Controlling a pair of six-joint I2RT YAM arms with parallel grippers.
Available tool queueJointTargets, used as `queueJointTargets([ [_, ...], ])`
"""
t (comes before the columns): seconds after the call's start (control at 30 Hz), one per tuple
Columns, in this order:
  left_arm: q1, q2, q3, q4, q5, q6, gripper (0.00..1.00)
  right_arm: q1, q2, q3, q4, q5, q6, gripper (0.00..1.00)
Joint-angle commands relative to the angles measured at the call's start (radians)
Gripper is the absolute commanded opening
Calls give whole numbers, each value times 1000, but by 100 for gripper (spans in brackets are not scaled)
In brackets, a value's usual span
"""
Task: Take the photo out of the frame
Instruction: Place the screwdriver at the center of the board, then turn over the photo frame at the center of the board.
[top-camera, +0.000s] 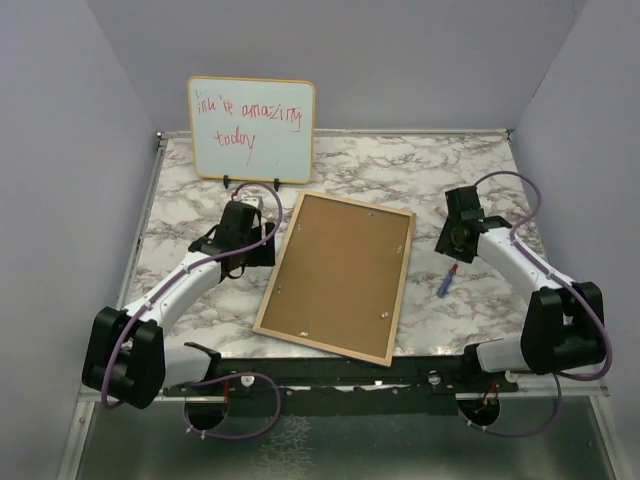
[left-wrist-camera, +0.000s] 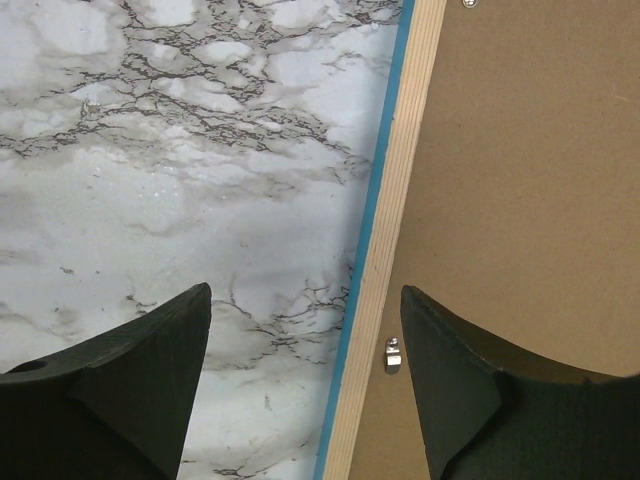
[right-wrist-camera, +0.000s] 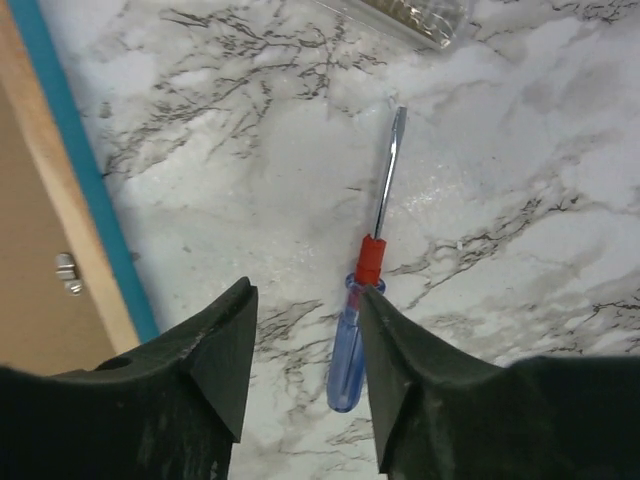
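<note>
while lying back-up, frame (top-camera: 340, 275): flat on marble table (top-camera: 180, 200) between both arms, brown backing board (left-wrist-camera: 520, 200) uppermost, blue front rim facing down.
photo: hidden in every view, presumably under the backing board inside the frame.
left gripper (left-wrist-camera: 305, 292): spread wide, pinching nothing, straddling the frame's left rim, one finger over bare marble, the other over the board.
right gripper (right-wrist-camera: 305, 290): jaws apart, gripping nothing, hovering over the blue handle of the screwdriver (right-wrist-camera: 372, 265) lying on the table near the frame's right rim.
retaining tab (left-wrist-camera: 392, 353): small metal clip turned onto the board by the left rim, likely pinning the board down.
risk, screwdriver: narrow round handle, liable to roll or squirt out of a closing pinch if caught off-centre.
risk, tab: bent clip or gouged board if levered too hard; board stuck if left turned in.
risk, frame: unpinned, apt to slide or pivot on slick marble under a sideways push from the blade.
risk, photo: thin paper, easy to crease or tear if scraped.
whiteboard (top-camera: 251, 130): upright just behind the frame's far end, near enough to be knocked by a shoved frame.
</note>
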Motion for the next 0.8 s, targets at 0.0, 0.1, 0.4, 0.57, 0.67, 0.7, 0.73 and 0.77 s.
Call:
queueJointTargets([
  [0.0, -4, -29, 0, 2, -2, 11, 76, -7, -59, 31, -62, -67, -23, 53],
  [0.1, -4, -28, 0, 3, -2, 9, 77, -8, -111, 36, -79, -119, -3, 63],
  [0.4, -4, -16, -1, 1, -4, 9, 77, 19, -298, -80, 8, -490, 74, 77],
  [0.57, -10, -13, -2, -1, -7, 6, 76, 73, -353, -178, 41, -581, 144, 72],
  [0.67, -17, -14, -6, -1, -3, 0, 77, 175, -336, -191, 40, -540, 189, 67],
  [0.7, -21, -10, -5, -1, -2, 0, 77, 223, -330, -188, 33, -499, 216, 67],
  [0.73, -24, -5, -3, -3, -4, 0, 77, 272, -326, -187, 30, -452, 243, 67],
  [0.77, -26, -3, -1, -3, -5, 3, 77, 308, -324, -189, 22, -402, 265, 67],
])
